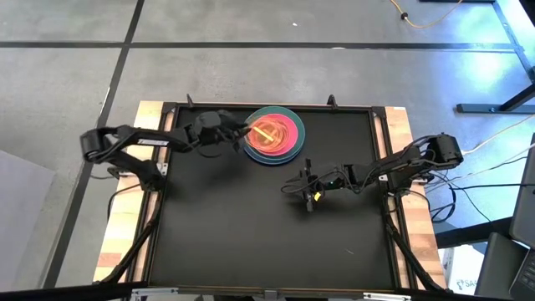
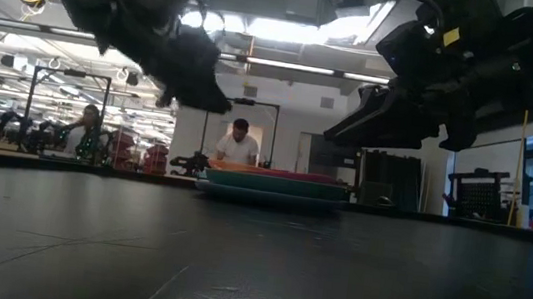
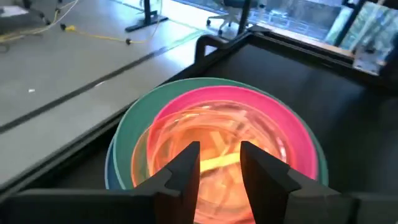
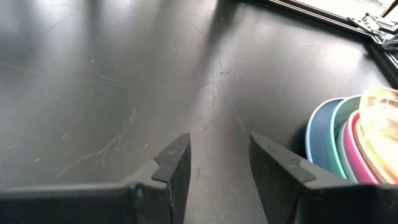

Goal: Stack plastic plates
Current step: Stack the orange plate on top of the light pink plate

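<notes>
The plastic plates form one stack (image 1: 273, 134) near the table's far edge: blue at the bottom, then teal and pink, with translucent orange ones with stick-like marks on top (image 3: 217, 134). The blue plate rests flat on the mat (image 2: 271, 196). My left gripper (image 1: 242, 132) hovers open just over the stack's left rim (image 3: 219, 163), clear of it in the low view (image 2: 214, 101). My right gripper (image 1: 294, 184) is open above bare mat, toward the near right of the stack (image 4: 217, 152). The stack's edge (image 4: 339, 146) shows in the right wrist view.
A black mat (image 1: 251, 234) covers the table inside a raised dark frame (image 1: 384, 113); wooden strips (image 1: 125, 217) run along the left and right sides. Beyond the table, people (image 2: 239, 144) sit in the room. Bare mat stretches from the stack to the near edge.
</notes>
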You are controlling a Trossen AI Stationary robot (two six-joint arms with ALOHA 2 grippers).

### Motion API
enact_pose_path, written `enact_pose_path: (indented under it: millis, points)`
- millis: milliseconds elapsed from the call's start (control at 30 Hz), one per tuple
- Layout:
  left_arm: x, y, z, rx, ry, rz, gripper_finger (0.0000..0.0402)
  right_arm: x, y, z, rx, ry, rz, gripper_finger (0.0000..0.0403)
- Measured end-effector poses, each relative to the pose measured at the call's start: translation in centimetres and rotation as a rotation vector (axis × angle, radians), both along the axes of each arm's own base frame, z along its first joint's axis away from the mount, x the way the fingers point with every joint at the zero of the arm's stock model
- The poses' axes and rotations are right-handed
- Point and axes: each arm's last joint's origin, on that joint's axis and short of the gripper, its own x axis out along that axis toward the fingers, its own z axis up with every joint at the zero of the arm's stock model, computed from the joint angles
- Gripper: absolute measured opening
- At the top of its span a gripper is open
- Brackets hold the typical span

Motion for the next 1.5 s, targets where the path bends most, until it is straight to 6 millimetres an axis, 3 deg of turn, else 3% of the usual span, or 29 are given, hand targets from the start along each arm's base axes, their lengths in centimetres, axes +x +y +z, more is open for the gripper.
enact_pose_path:
  millis: [200, 300, 400, 600, 867, 1100, 1267, 1500]
  points:
    - [-0.9, -2.9, 3.0, 0.072, -0.017, -0.102, 0.0109, 0.0, 0.0, 0.0, 0.0, 0.0, 0.0, 0.0152]
    - [-1.0, -4.3, 3.2, 0.099, 0.021, -0.108, 0.0109, 0.0, 0.0, 0.0, 0.0, 0.0, 0.0, 0.0152]
    - [-1.1, -4.3, 2.6, 0.132, 0.103, 0.027, 0.0109, 0.0, 0.0, 0.0, 0.001, -0.005, 0.0, 0.0152]
    - [1.3, -3.0, 0.4, 0.078, 0.176, 0.026, 0.0109, 0.1, -0.1, 0.3, -0.009, -0.03, -0.023, 0.0152]
    - [7.6, 1.6, -0.6, -0.092, 0.42, 0.002, 0.0109, 0.1, -0.1, 0.2, -0.019, -0.021, -0.027, 0.0152]
    - [10.8, 4.7, -2.1, -0.22, 0.603, 0.019, 0.0109, -0.1, -0.1, -0.2, -0.024, 0.027, -0.026, 0.0152]
    - [12.4, 5.3, -2.8, -0.248, 0.611, -0.011, 0.0109, -0.1, -0.1, -0.2, -0.023, 0.021, -0.027, 0.0152]
    - [13.7, 4.6, -3.1, -0.233, 0.546, -0.072, 0.0109, -0.1, -0.1, -0.1, -0.023, 0.012, -0.027, 0.0152]
